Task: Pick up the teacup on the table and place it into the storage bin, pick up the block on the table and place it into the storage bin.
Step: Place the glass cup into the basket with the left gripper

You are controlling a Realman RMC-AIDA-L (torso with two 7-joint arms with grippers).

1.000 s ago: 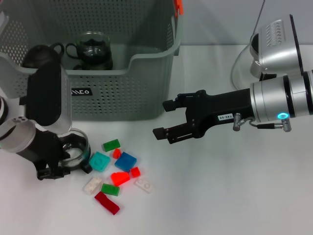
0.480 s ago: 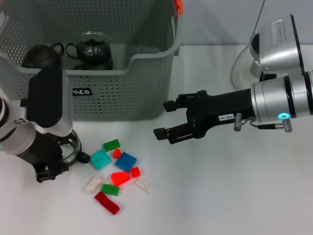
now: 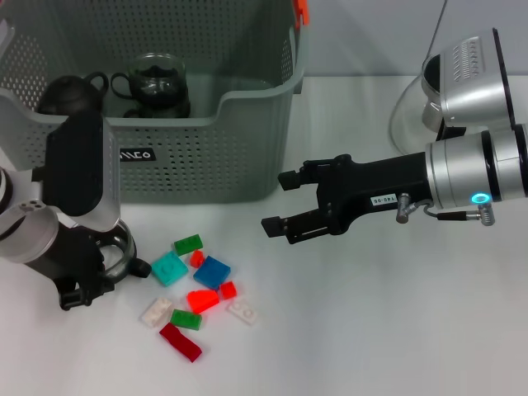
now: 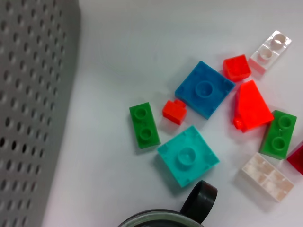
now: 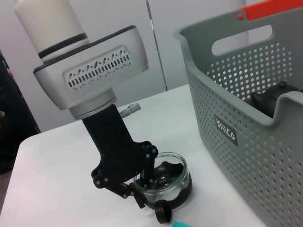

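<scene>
A glass teacup point(image 3: 120, 247) with a black handle point(image 4: 199, 200) sits at the front left, just in front of the storage bin point(image 3: 206, 157). My left gripper point(image 3: 101, 266) is shut on its rim; the right wrist view shows those fingers point(image 5: 142, 187) clamped over the teacup point(image 5: 163, 182). Several blocks lie beside it: teal point(image 3: 167, 270), blue point(image 3: 212, 271), green point(image 3: 187, 244) and red point(image 3: 202, 299), with the teal block point(image 4: 188, 155) nearest the handle. My right gripper point(image 3: 276, 201) hangs open above bare table, right of the bin.
Inside the bin stand a dark teapot point(image 3: 73, 92) and a dark glass cup point(image 3: 157, 82). An orange clip point(image 3: 301, 10) is on the bin's back right corner. A clear round cover point(image 3: 406, 124) sits behind my right arm. White point(image 3: 242, 312) and dark red point(image 3: 180, 341) blocks lie nearest the front.
My left gripper has closed on the teacup, with the handle still beside the teal block. The right arm has barely moved.
</scene>
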